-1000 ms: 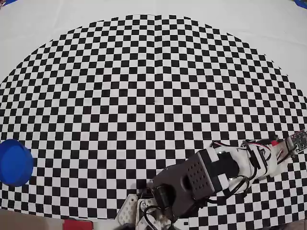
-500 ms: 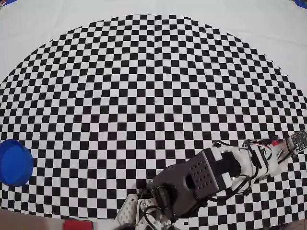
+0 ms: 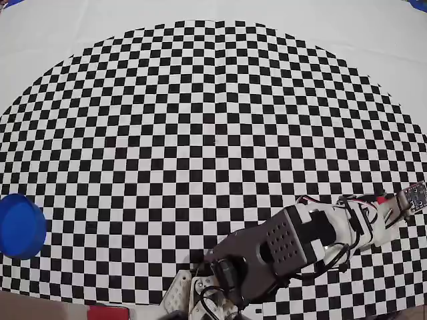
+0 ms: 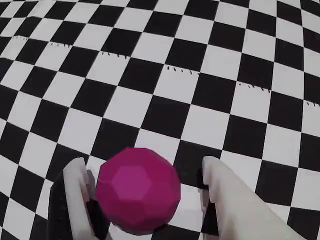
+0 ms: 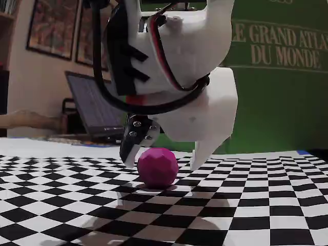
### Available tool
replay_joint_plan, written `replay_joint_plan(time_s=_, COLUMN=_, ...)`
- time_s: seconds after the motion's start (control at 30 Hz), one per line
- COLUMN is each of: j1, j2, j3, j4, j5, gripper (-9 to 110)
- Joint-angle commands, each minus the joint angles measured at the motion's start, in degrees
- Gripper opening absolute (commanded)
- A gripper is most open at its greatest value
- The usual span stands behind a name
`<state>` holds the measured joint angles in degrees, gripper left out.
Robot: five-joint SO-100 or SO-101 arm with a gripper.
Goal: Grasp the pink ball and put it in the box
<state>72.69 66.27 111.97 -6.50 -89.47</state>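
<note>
The fingers [image 4: 142, 187] straddle the pink ball [image 4: 138, 190] on the checkered table [image 4: 165, 75] — spread wide, gripping nothing; the box [image 3: 20, 225] sits at nine o'clock overhead.

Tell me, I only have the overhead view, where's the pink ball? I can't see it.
Observer: The pink ball sits under the arm, between the open gripper fingers, in the wrist view.
Operator: Is it lifted yet?
Observer: No. In the fixed view the ball rests on the checkered mat.
Operator: Are the fingers touching it?
Observer: One finger looks very close; the other stands clearly apart.
</note>
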Motion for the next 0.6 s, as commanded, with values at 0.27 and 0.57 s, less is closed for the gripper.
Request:
replay_joint_plan(time_s=0.27, j1=-0.53, j2=-0.44, j3=-3.16, j4=-0.70, j5=-0.44, gripper=26)
replay_joint_plan(time_s=0.57, j1=-0.44, j2=-1.49, j3=-4.48, j4=-0.70, j5=-0.44, gripper=26)
